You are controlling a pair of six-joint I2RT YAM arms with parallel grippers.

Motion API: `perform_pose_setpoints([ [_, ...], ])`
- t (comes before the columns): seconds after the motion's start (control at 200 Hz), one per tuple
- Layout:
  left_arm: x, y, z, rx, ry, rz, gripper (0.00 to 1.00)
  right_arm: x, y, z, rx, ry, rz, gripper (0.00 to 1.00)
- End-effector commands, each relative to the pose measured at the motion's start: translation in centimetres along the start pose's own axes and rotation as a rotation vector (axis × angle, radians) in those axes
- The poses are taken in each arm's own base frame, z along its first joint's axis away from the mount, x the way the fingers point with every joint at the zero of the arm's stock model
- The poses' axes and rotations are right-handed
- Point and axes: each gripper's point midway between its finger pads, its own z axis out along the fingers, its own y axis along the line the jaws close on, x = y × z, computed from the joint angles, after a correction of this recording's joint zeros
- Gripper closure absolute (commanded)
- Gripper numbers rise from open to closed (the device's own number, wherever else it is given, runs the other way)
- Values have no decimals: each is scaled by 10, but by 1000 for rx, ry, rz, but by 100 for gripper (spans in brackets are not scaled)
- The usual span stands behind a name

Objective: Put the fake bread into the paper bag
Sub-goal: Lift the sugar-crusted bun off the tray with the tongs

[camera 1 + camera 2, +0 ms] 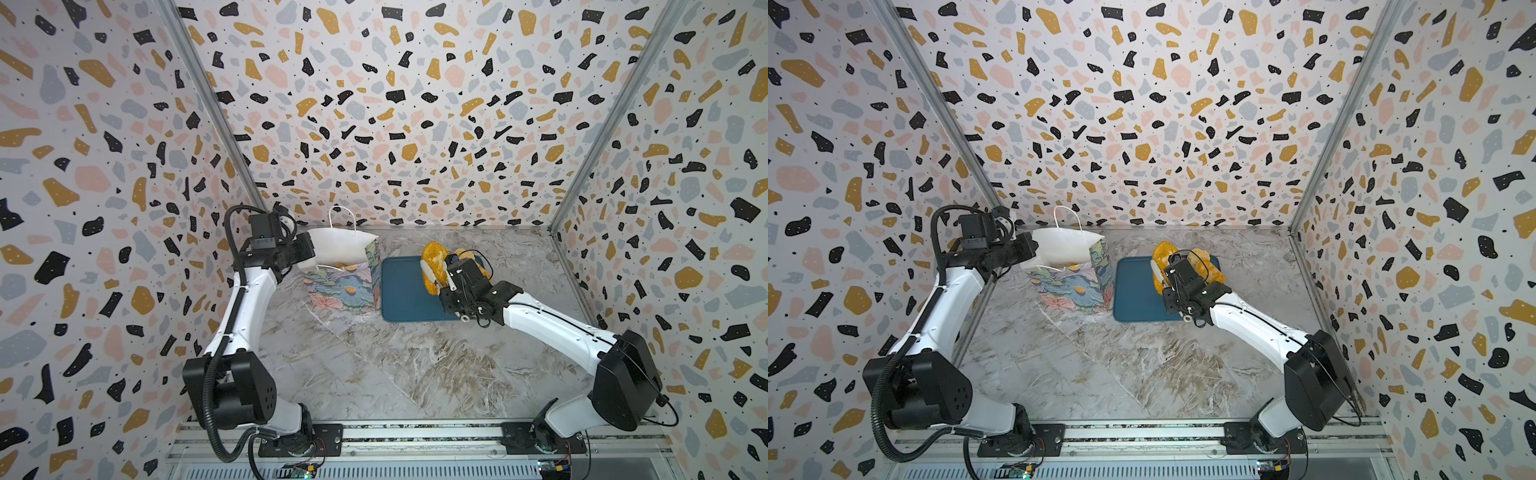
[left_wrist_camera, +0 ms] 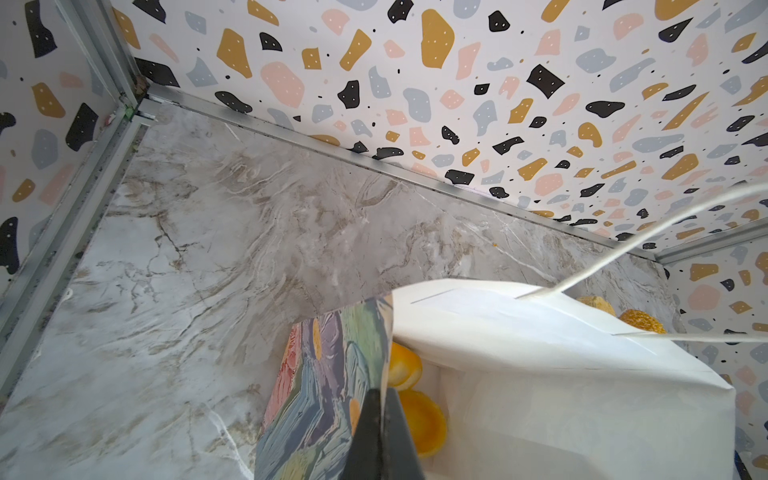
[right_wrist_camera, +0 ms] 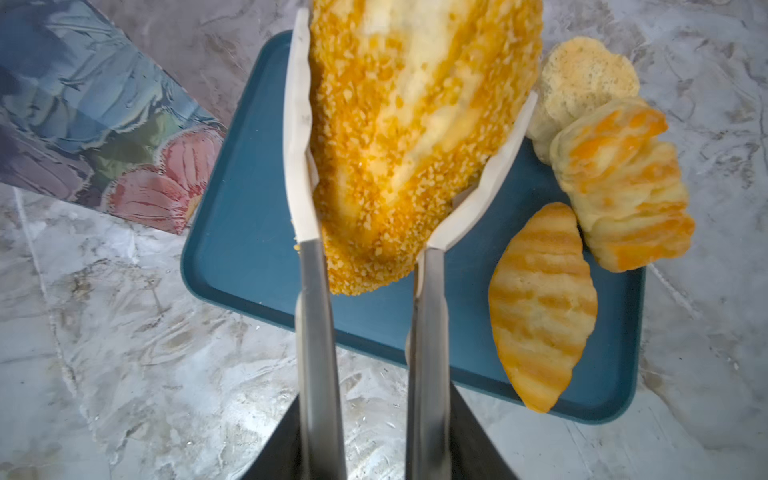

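- Right gripper [image 3: 376,449] squeezes tongs [image 3: 316,332] clamping the seeded loaf [image 3: 407,137] over the tray [image 3: 249,216], near the bench [image 1: 415,374]'s far edge.
- Left gripper [image 2: 380,436] is closed, pinching the rim of the paper bag [image 1: 345,286].
- I fear the bulky loaf snagging that rim and slipping free.

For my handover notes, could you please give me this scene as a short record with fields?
Left gripper: jaws shut on the paper bag wall; bag upright, mouth open
Right gripper: jaws shut on tongs
Tongs: clamping the seeded loaf, which appears lifted over the tray
On tray: striped roll, layered bun, pale bun
In bag: at least two orange breads visible
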Motion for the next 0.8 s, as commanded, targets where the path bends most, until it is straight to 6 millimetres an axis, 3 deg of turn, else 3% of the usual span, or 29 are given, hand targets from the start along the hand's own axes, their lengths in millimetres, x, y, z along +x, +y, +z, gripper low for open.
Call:
perform_pose_setpoints([
  [0.0,-3,-6,-8,14,-23,11,100,-30,8,-21,-28,-121,13,70],
  [0.461,-3,0,-8,-22,-26,23,100,-65,32,-44,-96,-202,-4,70],
  [0.796,-3,0,-7,-21,-22,21,100,-95,56,-74,-176,-295,-14,70],
])
